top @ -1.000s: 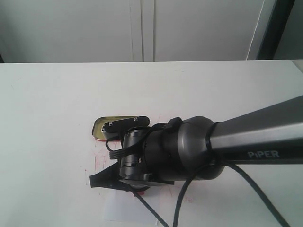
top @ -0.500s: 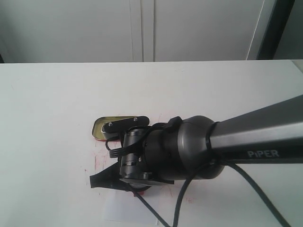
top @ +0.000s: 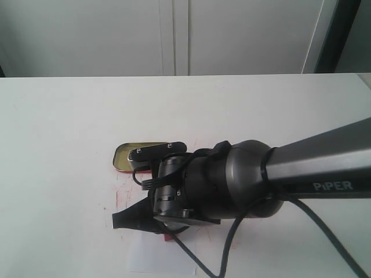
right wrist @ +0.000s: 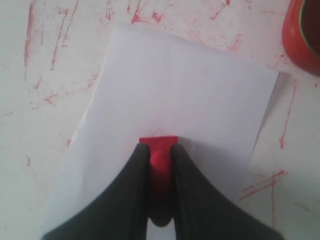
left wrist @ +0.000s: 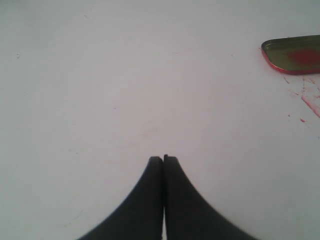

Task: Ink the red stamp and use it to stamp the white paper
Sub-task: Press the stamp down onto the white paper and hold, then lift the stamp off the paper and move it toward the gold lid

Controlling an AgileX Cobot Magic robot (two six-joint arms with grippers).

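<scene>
The small red stamp (right wrist: 159,150) is pinched by its handle between my right gripper's (right wrist: 159,146) black fingers. Its square base sits low over the near half of the white paper (right wrist: 185,90); I cannot tell whether it touches. In the exterior view the right arm (top: 232,185) hides the stamp, and only a strip of the white paper (top: 153,260) shows below it. My left gripper (left wrist: 163,158) is shut on nothing above bare white table, off to one side of the gold lid (left wrist: 295,54).
The red ink tin (right wrist: 302,35) lies just past one corner of the paper. The gold lid (top: 124,156) with red smears lies beyond the right arm. Red ink streaks (right wrist: 50,45) mark the table round the paper.
The right arm has shifted slightly up and to the right in the exterior view. The lid and the paper have not moved.
</scene>
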